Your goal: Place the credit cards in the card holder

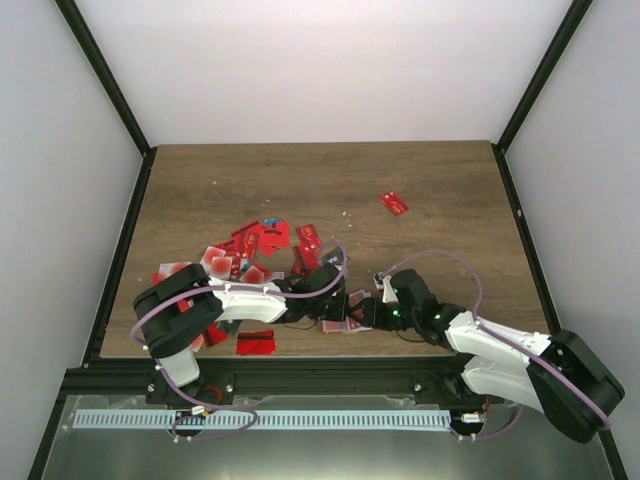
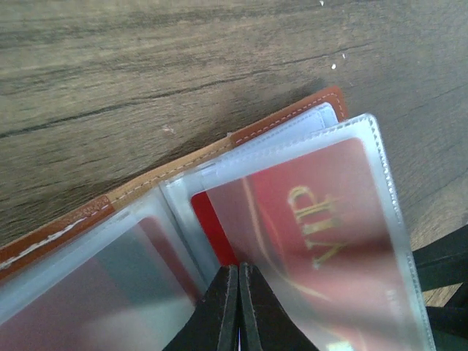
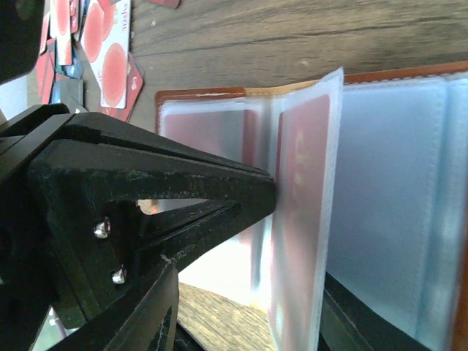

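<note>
step: red card point(image 2: 307, 212) sat in a clear sleeve | advice: it seemed best to push it straight and not bend the leaf | left gripper point(image 2: 238, 292): low, tips closed tight at the sleeve fold | right gripper point(image 3: 296, 234): slanted down, jaws half apart around the upright leaf | card holder point(image 2: 146, 186): lay open on the table point(image 1: 420, 180), between both grippers

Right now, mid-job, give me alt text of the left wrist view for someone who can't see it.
The left gripper, black fingertips shut, sits at the fold between two frosted clear sleeves of the open orange-brown leather card holder on the wooden table. The sleeve at picture right holds a red plastic card with gold VIP lettering.
</note>
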`<state>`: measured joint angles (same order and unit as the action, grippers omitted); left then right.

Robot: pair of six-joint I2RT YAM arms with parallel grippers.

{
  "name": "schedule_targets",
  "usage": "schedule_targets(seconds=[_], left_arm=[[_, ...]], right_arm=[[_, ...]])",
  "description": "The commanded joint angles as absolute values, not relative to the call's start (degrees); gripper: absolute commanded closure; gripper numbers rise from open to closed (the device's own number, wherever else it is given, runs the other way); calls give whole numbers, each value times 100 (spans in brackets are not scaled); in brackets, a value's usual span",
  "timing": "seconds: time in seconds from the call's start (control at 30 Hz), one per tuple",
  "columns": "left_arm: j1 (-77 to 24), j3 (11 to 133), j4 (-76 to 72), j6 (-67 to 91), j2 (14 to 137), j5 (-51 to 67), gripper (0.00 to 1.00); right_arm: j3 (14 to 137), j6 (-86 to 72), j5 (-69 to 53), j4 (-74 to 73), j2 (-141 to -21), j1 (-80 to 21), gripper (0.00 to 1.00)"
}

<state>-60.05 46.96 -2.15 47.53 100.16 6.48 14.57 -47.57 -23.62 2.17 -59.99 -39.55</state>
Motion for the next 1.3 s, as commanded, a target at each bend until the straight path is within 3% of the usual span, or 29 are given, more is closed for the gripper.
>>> schedule_targets(seconds=[0.0, 0.57, 1.03, 1.27], left_arm=[[-6022, 4857, 187, 4609, 9674, 342, 96], [-5796, 4198, 1280, 4530, 7707, -721, 95], [-4587, 3089, 2465, 4520, 5177, -1316, 84], [-3831, 2780, 2620, 4453, 4800, -1273, 76]], right_arm=[[1789, -4831, -2275, 230, -6109, -4135, 54], [2425, -5067, -1910, 91, -6803, -4759, 54], [5296, -4423, -1834, -538, -8455, -5692, 52], [5788, -4108, -1237, -745, -8694, -5685, 49]])
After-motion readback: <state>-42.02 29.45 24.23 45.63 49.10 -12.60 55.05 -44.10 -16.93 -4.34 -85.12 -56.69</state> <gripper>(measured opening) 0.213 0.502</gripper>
